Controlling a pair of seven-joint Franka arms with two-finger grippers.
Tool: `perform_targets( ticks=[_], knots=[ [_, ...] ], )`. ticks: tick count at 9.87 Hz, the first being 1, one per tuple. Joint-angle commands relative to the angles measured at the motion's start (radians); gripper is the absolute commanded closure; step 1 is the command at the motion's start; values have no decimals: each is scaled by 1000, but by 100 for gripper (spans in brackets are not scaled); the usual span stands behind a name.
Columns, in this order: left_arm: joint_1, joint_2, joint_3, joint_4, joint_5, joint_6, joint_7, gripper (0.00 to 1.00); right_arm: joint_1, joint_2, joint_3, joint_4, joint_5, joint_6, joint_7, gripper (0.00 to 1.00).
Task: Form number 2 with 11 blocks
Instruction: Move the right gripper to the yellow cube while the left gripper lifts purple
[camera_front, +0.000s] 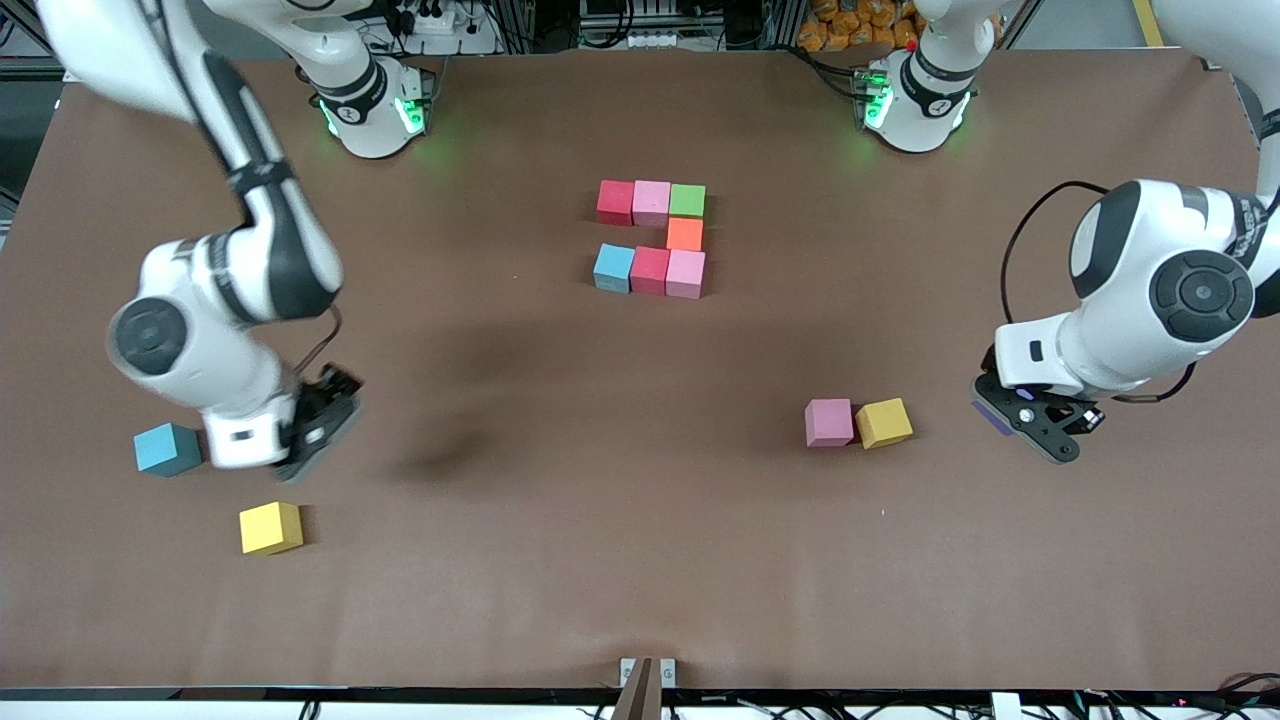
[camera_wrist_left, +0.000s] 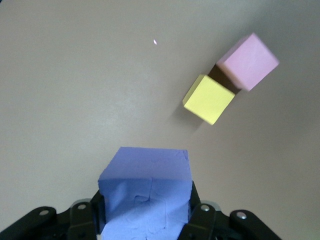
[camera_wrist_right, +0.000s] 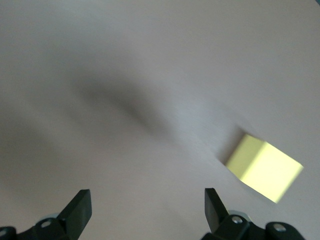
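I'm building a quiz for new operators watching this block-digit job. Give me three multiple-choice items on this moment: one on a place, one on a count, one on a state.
1. Which cube touches the loose pink block?
A. a yellow block
B. a green block
C. a red block

2. How many cubes are in the unfinished number 2?
A. five
B. seven
C. nine

3. What is the left claw doing?
A. standing open with nothing in it
B. shut on a purple block
C. shut on an orange block

Answers:
1. A: the yellow block sits against it, toward the left arm's end of the table.
2. B: three in the top row, an orange one below, then three more.
3. B: the purple block fills its fingers in the left wrist view; the right claw stands open beside another yellow block.
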Motion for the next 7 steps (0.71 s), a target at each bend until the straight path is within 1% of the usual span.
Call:
perform_targets(
  ticks=[1, 3, 4, 6, 7],
  knots=[
    [-1, -2, -67, 45, -14, -55, -207, 83, -84, 112, 21, 96, 14, 34, 8, 0],
    [-33, 3, -115, 52, -12, -58, -437, 83, -130, 172, 21, 124, 42, 56, 16, 0],
    [-61, 4, -131, 52, -12, -58, -543, 83, -136, 180, 21, 123, 49, 87, 19, 0],
    [-153, 13, -141, 52, -11, -57, -746, 83, -150, 212, 20, 120, 77, 177, 19, 0],
    [-200, 33, -141, 52, -12, -54, -845, 83, -153, 225, 20, 113, 78, 237, 19, 0]
  ],
)
